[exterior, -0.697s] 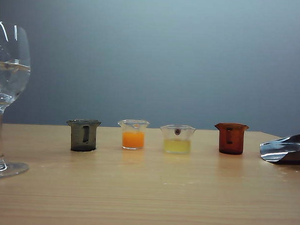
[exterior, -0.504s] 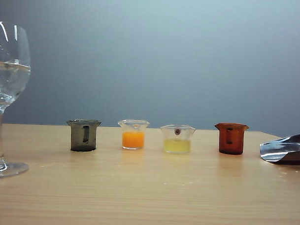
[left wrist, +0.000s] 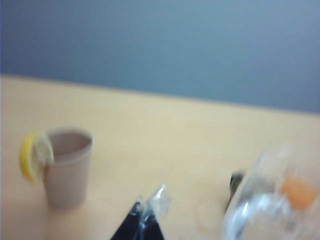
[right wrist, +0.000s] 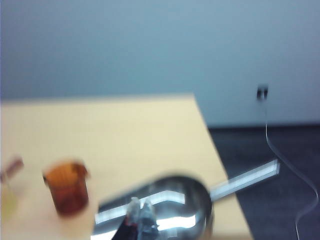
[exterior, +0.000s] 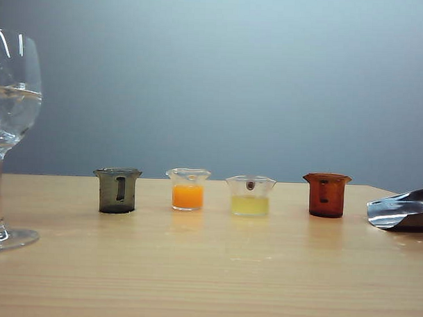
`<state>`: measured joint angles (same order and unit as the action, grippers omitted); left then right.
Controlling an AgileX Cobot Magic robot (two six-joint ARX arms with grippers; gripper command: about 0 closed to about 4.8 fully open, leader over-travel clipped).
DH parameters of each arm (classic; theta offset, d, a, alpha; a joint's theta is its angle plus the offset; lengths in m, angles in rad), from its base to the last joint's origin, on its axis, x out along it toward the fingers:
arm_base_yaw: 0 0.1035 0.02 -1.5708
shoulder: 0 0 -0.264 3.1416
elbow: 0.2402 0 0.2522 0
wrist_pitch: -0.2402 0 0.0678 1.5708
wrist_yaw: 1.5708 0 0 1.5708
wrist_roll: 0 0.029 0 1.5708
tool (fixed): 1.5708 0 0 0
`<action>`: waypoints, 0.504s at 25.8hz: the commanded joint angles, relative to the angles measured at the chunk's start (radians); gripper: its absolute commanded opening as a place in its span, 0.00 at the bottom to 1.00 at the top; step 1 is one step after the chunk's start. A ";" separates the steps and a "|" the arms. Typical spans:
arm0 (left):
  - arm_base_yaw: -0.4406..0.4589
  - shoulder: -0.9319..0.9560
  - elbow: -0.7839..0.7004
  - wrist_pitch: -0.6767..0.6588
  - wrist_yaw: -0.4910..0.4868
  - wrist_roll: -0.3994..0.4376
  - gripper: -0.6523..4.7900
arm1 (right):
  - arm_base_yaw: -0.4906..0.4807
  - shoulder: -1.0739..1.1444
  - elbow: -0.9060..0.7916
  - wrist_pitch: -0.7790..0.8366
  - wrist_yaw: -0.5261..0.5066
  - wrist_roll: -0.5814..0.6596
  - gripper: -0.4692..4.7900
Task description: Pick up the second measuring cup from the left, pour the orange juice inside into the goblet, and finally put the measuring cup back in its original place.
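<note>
- Right then, the measuring cup stood upright on the table, second from the left in a row of four near the far edge, and neither gripper was touching it.
- Its lower half held the orange juice, bright and opaque.
- Just beside it, toward the left edge, sat a smoky grey cup; on its other side came a wider clear cup with pale yellow liquid, then an amber-brown cup, all apart from one another.
- Well off by the left edge, nearer the front, the goblet stood upright, partly cut off by the frame.
- A shiny metal scoop lay at the right edge.
- The left gripper showed blurred in its wrist view, hanging over the table beside the goblet's bowl; its fingertips looked close together with nothing between them, though I couldn't tell for certain.
- A paper cup with a lemon slice on its rim stood nearby.
- The right gripper hovered over the scoop, jaws closed and empty.
</note>
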<state>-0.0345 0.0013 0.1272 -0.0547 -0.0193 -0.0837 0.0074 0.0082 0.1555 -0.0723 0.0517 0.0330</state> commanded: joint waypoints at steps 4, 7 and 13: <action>-0.001 0.083 0.151 -0.039 0.119 0.002 0.11 | 0.000 0.185 0.223 -0.011 -0.018 0.084 0.07; -0.001 0.169 0.224 -0.056 0.121 0.035 0.11 | 0.001 0.305 0.319 -0.001 -0.051 0.095 0.07; -0.001 0.393 0.407 -0.057 0.133 0.114 0.11 | 0.019 0.509 0.453 0.077 -0.053 0.133 0.07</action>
<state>-0.0345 0.3637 0.5022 -0.1230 0.0956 0.0139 0.0105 0.4908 0.5888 -0.0353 0.0029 0.1421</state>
